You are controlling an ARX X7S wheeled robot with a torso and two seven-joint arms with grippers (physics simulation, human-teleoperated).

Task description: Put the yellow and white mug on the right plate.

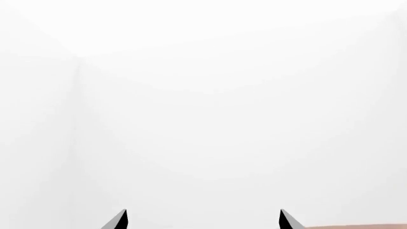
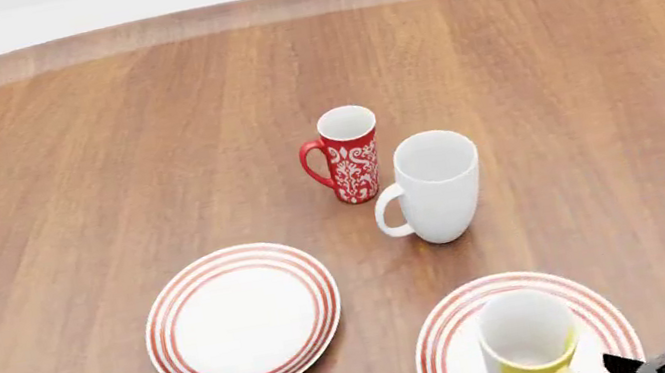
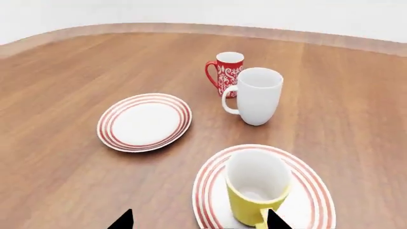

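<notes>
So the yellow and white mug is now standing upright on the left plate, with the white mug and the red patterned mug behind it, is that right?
Not quite: the yellow and white mug stands upright on the right plate, not the left plate, which holds nothing. The right wrist view shows this. The white mug and red patterned mug are indeed behind it.

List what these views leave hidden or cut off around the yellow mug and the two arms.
- Yellow and white mug: base cut off by the head view's lower edge.
- Right gripper: only the fingers' tips show; contact with the mug's handle is unclear.
- Left gripper: faces blank white; the table is barely visible.
- Right plate: near rim cut off.
</notes>
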